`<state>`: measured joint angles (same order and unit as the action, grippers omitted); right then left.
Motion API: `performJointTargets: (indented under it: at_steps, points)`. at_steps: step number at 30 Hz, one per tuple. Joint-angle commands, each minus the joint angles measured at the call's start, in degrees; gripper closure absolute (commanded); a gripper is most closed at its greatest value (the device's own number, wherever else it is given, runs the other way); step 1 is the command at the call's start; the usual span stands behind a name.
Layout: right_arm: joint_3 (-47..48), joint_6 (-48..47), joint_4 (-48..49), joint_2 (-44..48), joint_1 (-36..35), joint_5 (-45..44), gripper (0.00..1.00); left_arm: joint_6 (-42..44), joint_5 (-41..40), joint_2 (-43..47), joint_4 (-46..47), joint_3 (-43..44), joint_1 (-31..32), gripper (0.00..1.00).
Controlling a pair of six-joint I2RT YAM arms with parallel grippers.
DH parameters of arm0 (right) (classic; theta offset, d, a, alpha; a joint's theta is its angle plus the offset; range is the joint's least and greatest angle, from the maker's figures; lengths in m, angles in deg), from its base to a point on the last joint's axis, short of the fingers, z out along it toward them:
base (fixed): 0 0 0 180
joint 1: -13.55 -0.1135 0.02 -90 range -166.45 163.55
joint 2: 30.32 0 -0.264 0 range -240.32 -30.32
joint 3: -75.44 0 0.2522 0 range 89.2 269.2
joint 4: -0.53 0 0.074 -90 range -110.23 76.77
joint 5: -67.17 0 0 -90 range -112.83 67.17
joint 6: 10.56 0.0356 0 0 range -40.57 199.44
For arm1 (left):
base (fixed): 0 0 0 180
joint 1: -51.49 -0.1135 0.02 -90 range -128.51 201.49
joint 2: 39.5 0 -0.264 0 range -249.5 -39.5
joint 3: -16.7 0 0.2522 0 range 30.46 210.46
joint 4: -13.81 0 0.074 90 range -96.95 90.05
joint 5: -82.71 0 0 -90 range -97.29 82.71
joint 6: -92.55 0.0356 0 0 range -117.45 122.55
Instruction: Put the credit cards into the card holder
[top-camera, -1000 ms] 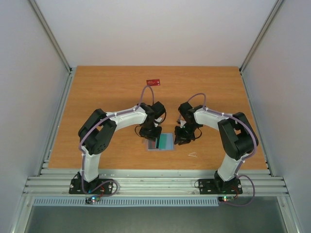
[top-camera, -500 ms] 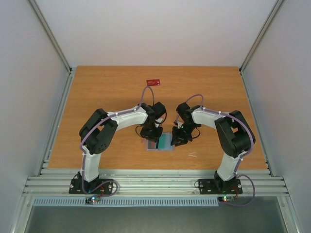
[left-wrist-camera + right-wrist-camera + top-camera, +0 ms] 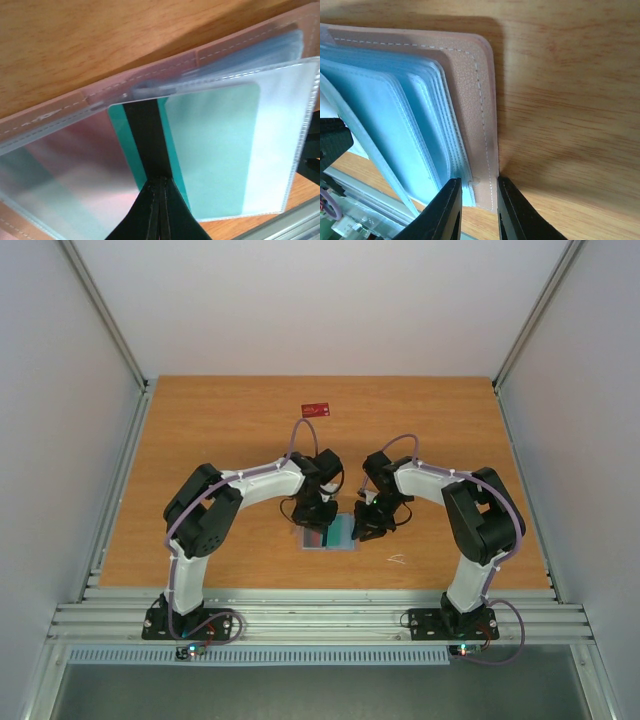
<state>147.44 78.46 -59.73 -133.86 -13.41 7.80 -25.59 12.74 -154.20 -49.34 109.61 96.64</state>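
Our left gripper, shut, pins the teal card ahead in a floppy sleeve. Right gripper, narrow, straddles the card holder edge; we'd grip its stiffer stitched cover.

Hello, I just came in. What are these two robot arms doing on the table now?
They are loading cards into the open card holder at the table's near middle. The left gripper, shut, presses down on the teal-green card, which sits in a clear sleeve. The right gripper straddles the holder's tan cover edge. One red card lies alone at the far side.
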Motion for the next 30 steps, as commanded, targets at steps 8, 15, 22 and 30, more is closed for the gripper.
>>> performJointTargets:
  at_steps: [8, 15, 22, 30]
  points:
    - [-0.5, -1.3, -1.4, 1.8, -0.6, -6.4, 0.76, -1.4, 2.7, 2.7, 2.7, 1.4, 0.7, 1.00]
    - [0.5, -3.1, -5.2, 6.1, 0.0, -9.5, 0.72, -0.4, -4.1, 7.1, -1.4, -1.4, 0.7, 0.88]
    - [0.0, -3.1, -2.8, 9.2, 0.0, -4.0, 0.72, 1.9, -8.2, 4.6, -2.1, -2.1, 0.7, 0.88]
    - [-2.3, -1.2, 6.5, 7.1, -0.1, 6.7, 0.73, 2.0, -9.2, 2.6, -1.6, -1.6, 0.7, 0.90]
